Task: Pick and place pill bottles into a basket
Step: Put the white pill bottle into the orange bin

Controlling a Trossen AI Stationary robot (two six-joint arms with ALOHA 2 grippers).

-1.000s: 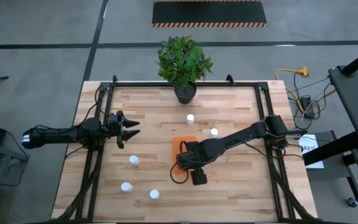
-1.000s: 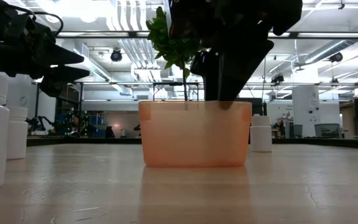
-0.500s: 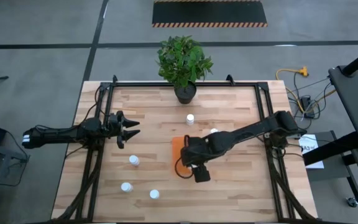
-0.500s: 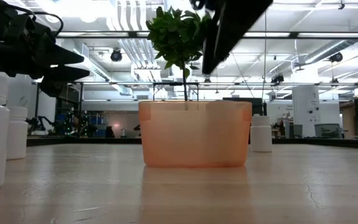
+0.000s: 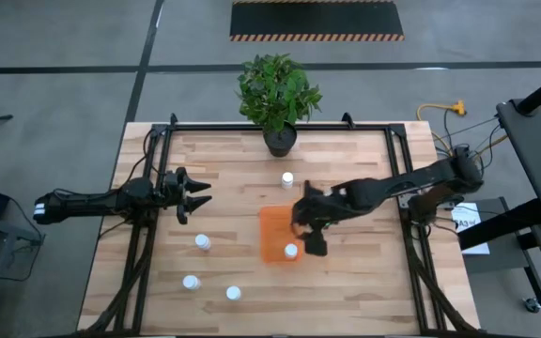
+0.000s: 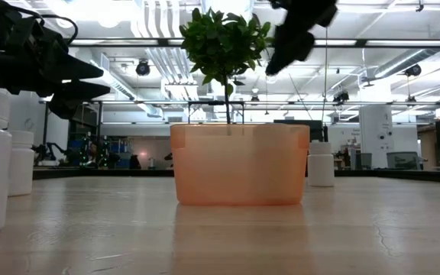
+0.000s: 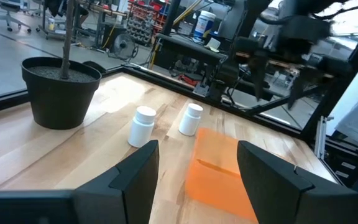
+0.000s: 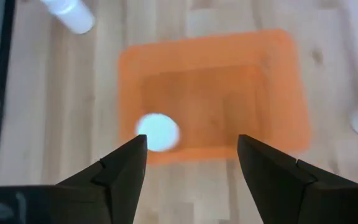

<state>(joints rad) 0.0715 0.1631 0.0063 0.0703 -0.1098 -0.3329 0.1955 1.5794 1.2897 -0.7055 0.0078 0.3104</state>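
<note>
Progress is looking early: one pill bottle (image 5: 291, 251) is sitting in the basket (image 5: 272, 225) below the spread, empty right gripper (image 5: 312, 228), five bottles (image 5: 202, 242) are waiting on the wooden table (image 5: 355, 291), and the left gripper (image 5: 195, 194), fingers apart, is hovering inside a workshop.

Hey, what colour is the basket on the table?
Bright orange; the basket shows best in the high view.
</note>
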